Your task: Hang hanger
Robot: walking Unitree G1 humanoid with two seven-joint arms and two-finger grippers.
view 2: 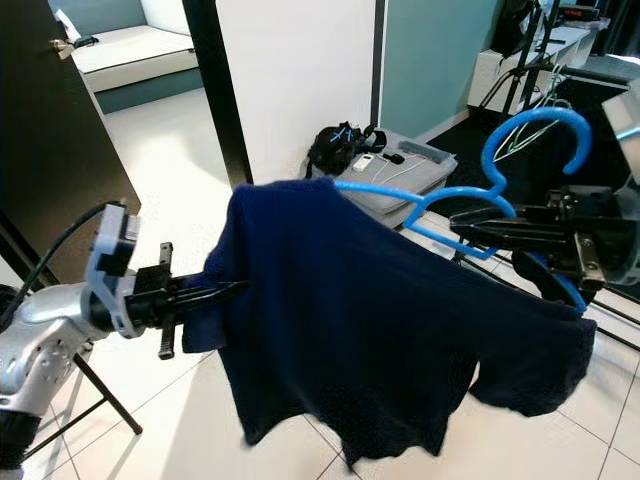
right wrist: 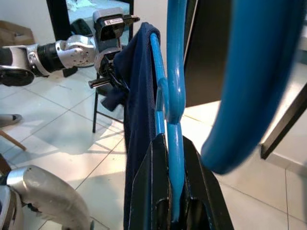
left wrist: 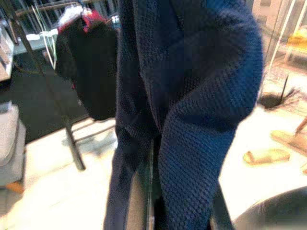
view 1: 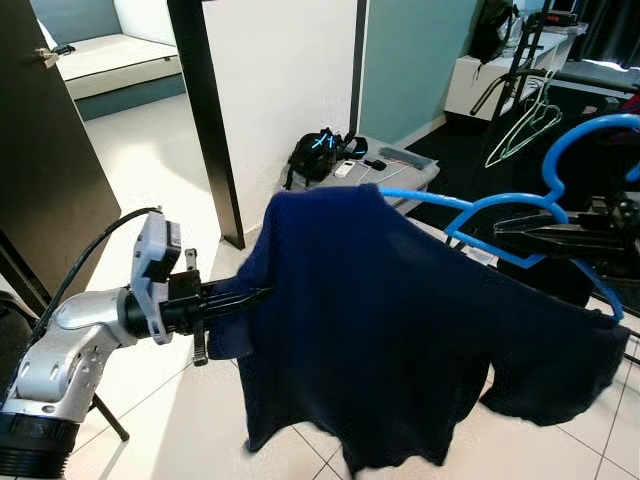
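Knit navy sweater point(view 1: 400, 330) drapes curved blue plastic hanger point(view 1: 560, 160), right gripper point(view 2: 470, 228) clamping it.

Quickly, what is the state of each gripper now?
Left gripper: shut on the navy sweater, pinching its sleeve edge.
Right gripper: shut on the blue hanger, just below its hook.

Bright, uneven daylight fills the head views and glares on the white floor point(view 1: 150, 190), while the left wrist view is soft and blurred.
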